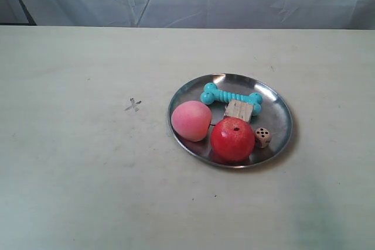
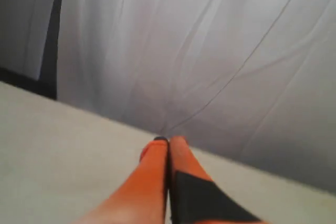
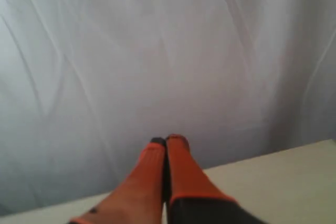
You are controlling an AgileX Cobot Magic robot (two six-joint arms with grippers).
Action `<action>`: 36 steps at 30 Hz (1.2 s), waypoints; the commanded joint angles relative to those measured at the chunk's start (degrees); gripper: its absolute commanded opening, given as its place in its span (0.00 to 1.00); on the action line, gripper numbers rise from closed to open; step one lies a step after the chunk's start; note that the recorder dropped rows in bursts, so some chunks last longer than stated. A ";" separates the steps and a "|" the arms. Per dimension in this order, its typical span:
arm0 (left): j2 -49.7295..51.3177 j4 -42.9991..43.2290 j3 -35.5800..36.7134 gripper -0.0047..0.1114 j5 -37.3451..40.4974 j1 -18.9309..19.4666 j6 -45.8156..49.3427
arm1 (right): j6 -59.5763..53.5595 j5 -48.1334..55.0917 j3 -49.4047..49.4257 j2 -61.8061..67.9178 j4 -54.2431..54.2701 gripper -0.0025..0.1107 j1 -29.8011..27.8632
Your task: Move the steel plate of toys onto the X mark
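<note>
holding five toys (image 1: 239, 110): one steel plate (image 1: 279, 113)

I see pale table (image 1: 70, 191) | steel plate (image 1: 276, 113) sits on it | X mark (image 1: 133, 105) drawn well apart from plate

No printed words, brand names or labels can be read in any of the three views. The one drawn sign is the X mark (image 1: 133, 105): two short, thin grey strokes crossing on the pale table (image 1: 70, 174), apart from the steel plate (image 1: 276, 115) and toward the exterior view's left of it. The only number-like marking is on the small beige die (image 1: 263, 137) lying in the plate. Its faces carry dark dots, too small to count with certainty.
</note>
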 commanded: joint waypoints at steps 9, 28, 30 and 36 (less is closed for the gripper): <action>41.65 -23.24 -23.77 0.04 26.96 -0.06 35.12 | -32.47 -13.54 -23.75 51.39 9.68 0.01 -1.22; 52.53 -46.45 -23.77 0.04 41.47 -0.16 60.30 | -18.19 41.69 -20.93 59.71 9.32 0.01 -1.15; 52.53 -46.34 -23.77 0.04 41.47 -0.16 60.30 | -8.95 53.82 -21.23 59.03 0.56 0.01 -1.15; 52.53 -45.87 -23.77 0.04 41.79 -0.16 60.30 | 27.01 73.02 -22.38 59.03 -42.57 0.01 -1.15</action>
